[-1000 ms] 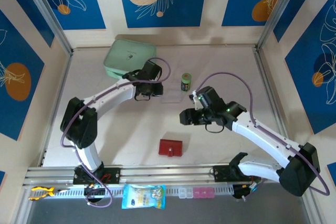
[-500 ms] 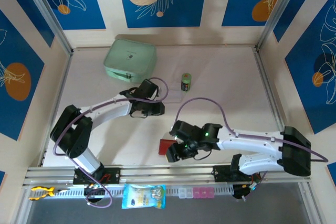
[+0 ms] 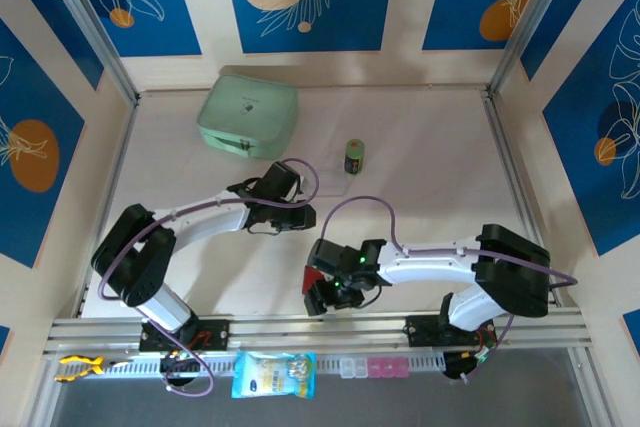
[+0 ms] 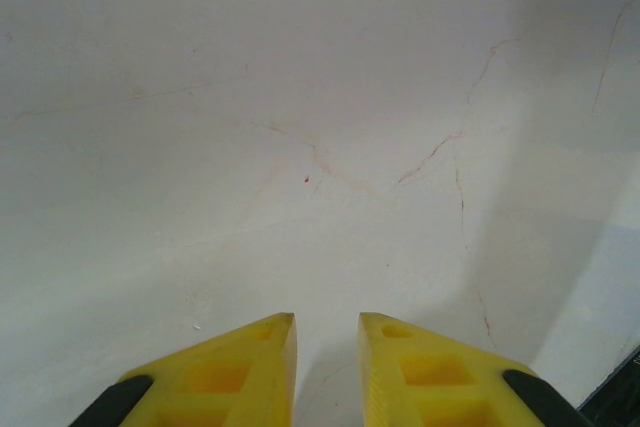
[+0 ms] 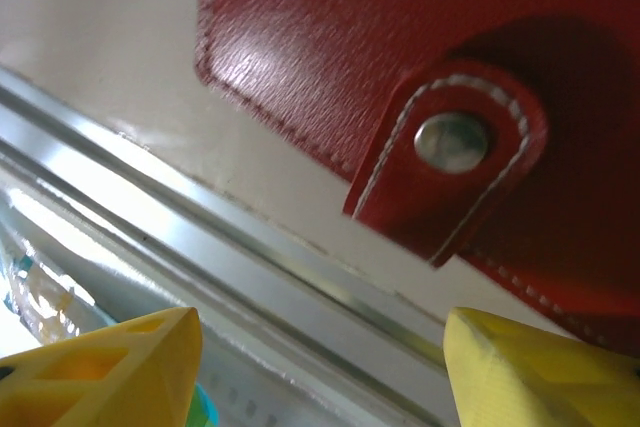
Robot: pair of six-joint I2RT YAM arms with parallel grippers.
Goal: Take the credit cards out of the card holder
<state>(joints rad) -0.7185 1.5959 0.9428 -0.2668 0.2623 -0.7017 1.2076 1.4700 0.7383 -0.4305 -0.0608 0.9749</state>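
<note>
Because the flat dark-red rectangular card holder is laid at the near edge of the pale table, its long side along the silver rail and its snapped strap tab turned toward that rail, it is reached more readily by the right gripper, which is held widely spread and empty directly over it. The left gripper, narrowly parted and empty, is seen over bare table, well apart.
</note>
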